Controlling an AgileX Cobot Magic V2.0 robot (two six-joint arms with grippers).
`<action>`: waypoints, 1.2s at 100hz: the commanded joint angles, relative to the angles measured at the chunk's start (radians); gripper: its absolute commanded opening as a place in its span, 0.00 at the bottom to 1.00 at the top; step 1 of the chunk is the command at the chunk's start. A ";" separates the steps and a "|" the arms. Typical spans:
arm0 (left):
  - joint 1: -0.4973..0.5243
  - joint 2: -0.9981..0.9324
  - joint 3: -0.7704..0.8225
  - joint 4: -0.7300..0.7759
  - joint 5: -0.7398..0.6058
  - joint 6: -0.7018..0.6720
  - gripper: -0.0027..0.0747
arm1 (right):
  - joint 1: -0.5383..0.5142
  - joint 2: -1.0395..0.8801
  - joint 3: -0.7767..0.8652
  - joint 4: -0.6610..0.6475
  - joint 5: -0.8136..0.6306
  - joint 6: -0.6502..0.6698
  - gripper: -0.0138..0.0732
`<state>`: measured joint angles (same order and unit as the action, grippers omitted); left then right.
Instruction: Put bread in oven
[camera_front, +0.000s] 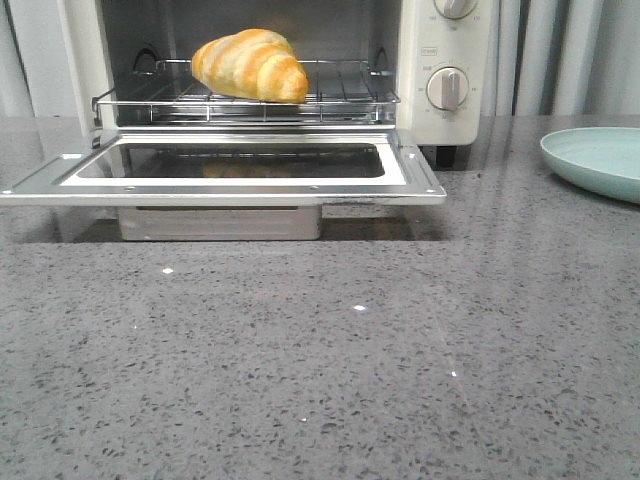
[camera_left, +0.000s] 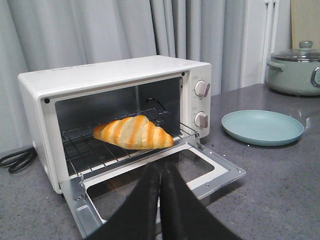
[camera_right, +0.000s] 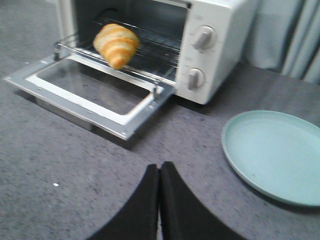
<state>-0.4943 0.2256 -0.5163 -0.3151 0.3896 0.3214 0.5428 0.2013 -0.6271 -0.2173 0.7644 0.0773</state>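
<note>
The bread (camera_front: 251, 64), a golden-yellow striped croissant roll, lies on the wire rack (camera_front: 340, 95) inside the cream-white oven (camera_front: 445, 60), whose glass door (camera_front: 230, 172) hangs open and flat. It also shows in the left wrist view (camera_left: 133, 132) and in the right wrist view (camera_right: 116, 44). My left gripper (camera_left: 160, 167) is shut and empty, in front of the open door (camera_left: 220, 170). My right gripper (camera_right: 159, 168) is shut and empty, above the grey counter, apart from the oven (camera_right: 215, 45). Neither gripper shows in the front view.
A pale teal plate (camera_front: 598, 160) lies to the right of the oven, also in the left wrist view (camera_left: 262, 127) and the right wrist view (camera_right: 272, 155). A grey-green lidded pot (camera_left: 295, 70) stands behind it. A black cord (camera_left: 17, 160) lies left of the oven.
</note>
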 joint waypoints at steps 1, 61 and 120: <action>0.003 0.010 -0.020 -0.009 -0.074 -0.009 0.01 | -0.017 -0.152 0.046 -0.102 -0.024 0.052 0.11; 0.000 0.014 -0.020 -0.050 -0.078 -0.009 0.01 | -0.014 -0.201 0.092 -0.169 0.063 0.096 0.10; 0.196 -0.074 0.312 0.099 -0.383 0.002 0.01 | -0.014 -0.201 0.092 -0.169 0.063 0.096 0.10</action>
<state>-0.3697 0.1752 -0.2926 -0.2315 0.2007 0.3255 0.5313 -0.0155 -0.5147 -0.3520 0.9030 0.1764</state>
